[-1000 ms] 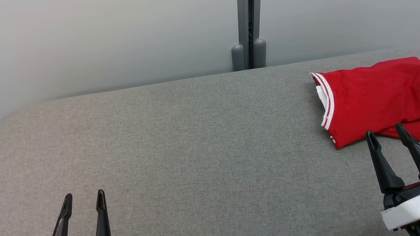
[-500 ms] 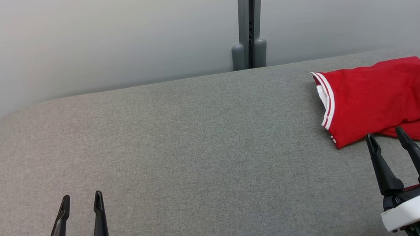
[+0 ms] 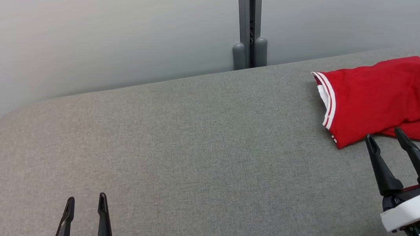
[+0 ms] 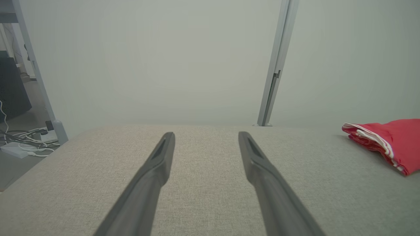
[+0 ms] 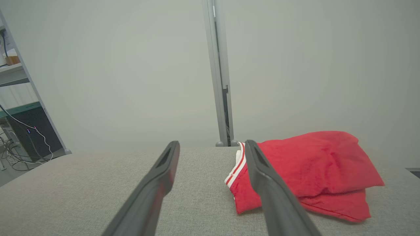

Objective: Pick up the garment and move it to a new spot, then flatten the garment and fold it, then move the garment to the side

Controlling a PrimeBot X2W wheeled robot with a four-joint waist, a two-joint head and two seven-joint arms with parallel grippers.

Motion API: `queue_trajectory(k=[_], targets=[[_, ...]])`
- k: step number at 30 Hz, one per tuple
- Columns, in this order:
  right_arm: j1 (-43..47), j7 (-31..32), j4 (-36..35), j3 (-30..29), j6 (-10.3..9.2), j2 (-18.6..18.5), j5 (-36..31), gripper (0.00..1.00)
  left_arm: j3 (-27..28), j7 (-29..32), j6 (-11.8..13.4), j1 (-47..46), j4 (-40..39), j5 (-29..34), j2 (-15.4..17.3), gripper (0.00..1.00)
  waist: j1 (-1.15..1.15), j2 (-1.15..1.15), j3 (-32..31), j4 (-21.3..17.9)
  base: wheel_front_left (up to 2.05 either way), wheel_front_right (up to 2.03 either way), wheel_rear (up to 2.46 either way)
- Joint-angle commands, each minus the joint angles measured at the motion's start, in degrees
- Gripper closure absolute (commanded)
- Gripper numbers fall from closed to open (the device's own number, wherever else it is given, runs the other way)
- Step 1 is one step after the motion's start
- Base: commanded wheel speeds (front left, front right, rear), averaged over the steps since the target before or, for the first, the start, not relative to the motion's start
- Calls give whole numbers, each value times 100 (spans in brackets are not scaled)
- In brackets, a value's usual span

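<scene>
On the far right of the grey padded table (image 3: 196, 135) lies the red garment (image 3: 380, 100), folded into a rough rectangle, its white-striped trim facing the table's middle. My right gripper (image 3: 383, 134) sits just at its near edge, jaws spread wide with nothing between them; whether the tips touch the cloth I cannot tell. My left gripper (image 3: 86, 197) is well apart from the garment, at the near left of the table, jaws equally parted and empty, pointing toward the pale wall (image 3: 105, 35) and its grey post (image 3: 248, 18).
</scene>
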Motion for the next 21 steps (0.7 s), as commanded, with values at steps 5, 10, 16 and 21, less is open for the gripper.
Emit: queue_trajectory(k=[5, 10, 16, 21], targets=[[50, 4, 57, 26, 0, 29, 14, 100, -45, 1, 1, 13, 125, -78, -23, 100, 0, 0, -7, -5, 0, 0, 0], [218, 54, 215, 60, 0, 138, 98, 100, -53, 26, 1, 132, 286, -186, -63, 100, 0, 0, -7, -4, 0, 0, 0], [275, 200, 122, 11, 0, 164, 725, 100, -30, 188, 1, 180, 155, -902, -41, 100, 0, 0, -4, -1, 0, 0, 0], [318, 318, 53, -32, 0, 189, 1209, 100, -8, 318, 0, 222, 51, -1456, -27, 100, 0, 0, -2, 1, 0, 0, 0]])
